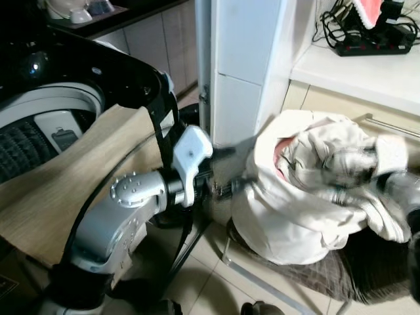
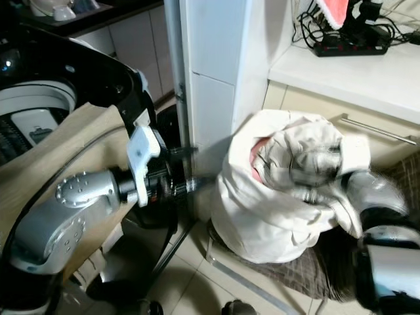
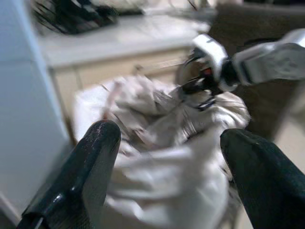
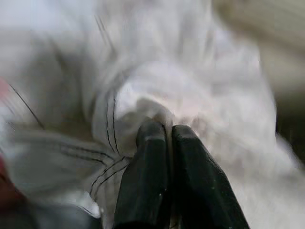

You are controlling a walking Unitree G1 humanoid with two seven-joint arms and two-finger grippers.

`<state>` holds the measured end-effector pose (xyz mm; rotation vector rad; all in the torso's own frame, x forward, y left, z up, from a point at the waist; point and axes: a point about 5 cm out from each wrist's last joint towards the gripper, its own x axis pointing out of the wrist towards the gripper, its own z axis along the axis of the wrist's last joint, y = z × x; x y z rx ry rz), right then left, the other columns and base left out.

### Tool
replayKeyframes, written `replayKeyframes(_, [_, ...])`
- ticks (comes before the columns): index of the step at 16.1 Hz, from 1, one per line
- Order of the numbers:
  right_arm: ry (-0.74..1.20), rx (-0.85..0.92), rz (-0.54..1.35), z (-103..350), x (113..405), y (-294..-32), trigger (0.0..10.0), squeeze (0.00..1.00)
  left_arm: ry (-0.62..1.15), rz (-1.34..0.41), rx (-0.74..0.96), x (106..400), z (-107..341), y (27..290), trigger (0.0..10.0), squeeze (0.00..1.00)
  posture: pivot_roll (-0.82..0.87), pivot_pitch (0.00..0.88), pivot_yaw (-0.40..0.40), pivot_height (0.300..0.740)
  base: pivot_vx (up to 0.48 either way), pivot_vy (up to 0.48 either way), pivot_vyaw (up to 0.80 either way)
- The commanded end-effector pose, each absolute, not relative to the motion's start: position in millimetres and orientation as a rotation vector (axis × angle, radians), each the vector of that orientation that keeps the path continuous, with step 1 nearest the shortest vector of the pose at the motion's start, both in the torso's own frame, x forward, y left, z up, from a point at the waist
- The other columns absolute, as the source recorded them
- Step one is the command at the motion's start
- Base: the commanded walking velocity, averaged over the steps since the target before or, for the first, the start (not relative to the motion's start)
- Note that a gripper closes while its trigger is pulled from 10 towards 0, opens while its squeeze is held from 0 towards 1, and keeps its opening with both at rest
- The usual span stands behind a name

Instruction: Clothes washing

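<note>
Pinching a fold of the white bundle of clothes, the right pincer has its two black fingers pressed together with cloth caught between them. That bundle sits piled on a brown checked seat, just beside a white pillar. Reaching toward it, the left pincer hangs released, fingers spread wide, short of the cloth. Farther left is the washing machine; beyond, a counter carries a black power strip.
</note>
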<state>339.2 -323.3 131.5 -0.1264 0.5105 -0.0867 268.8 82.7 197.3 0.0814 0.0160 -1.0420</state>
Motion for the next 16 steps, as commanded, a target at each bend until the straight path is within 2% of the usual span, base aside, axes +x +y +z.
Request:
replayKeyframes(1, [0.381, -0.085, 0.014, 167.6, 349.5, -314.3, 0.0, 0.00, -0.036, -0.980, 0.085, 276.0, 206.6, 87.4, 10.0, 0.00, -0.04, 0.071, 0.034, 0.740, 0.000, 0.000, 0.00])
replayKeyframes(5, [0.113, -0.007, 0.401, 254.9, 329.2, -276.1, 0.0, 0.00, -0.140, -0.945, 0.049, 282.3, 221.5, 78.6, 10.0, 0.00, -0.06, 0.074, 0.029, 0.740, 0.000, 0.000, 0.00])
replayKeyframes(9, [-0.060, 0.114, 0.752, 301.0, 298.5, -234.0, 0.0, 0.00, -0.258, -0.978, -0.046, 282.5, 240.2, 55.4, 10.0, 0.00, -0.06, 0.070, 0.023, 0.740, 0.000, 0.000, 0.00])
replayKeyframes(13, [-0.102, 0.218, 0.858, 307.3, 285.2, -213.9, 0.0, 0.00, -0.281, -1.086, -0.163, 276.9, 249.2, 29.9, 10.0, 0.00, -0.06, 0.063, 0.024, 0.740, 0.000, 0.000, 0.00])
replayKeyframes(14, [-0.068, 0.178, 0.848, 302.4, 284.2, -211.4, 0.0, 0.00, -0.273, -1.105, -0.160, 275.5, 247.4, 23.8, 10.0, 0.00, -0.07, 0.058, 0.026, 0.740, 0.000, 0.000, 0.00])
replayKeyframes(15, [0.007, 0.075, 0.758, 289.0, 288.2, -213.3, 0.3, 0.00, -0.255, -1.116, -0.120, 274.3, 241.3, 21.7, 10.0, 0.00, -0.07, 0.058, 0.026, 0.740, 0.000, 0.000, 0.00])
replayKeyframes(16, [0.025, 0.060, 0.730, 285.6, 289.8, -214.5, 0.3, 0.00, -0.247, -1.115, -0.110, 274.4, 239.3, 22.1, 10.0, 0.00, -0.07, 0.058, 0.026, 0.740, 0.000, 0.000, 0.00])
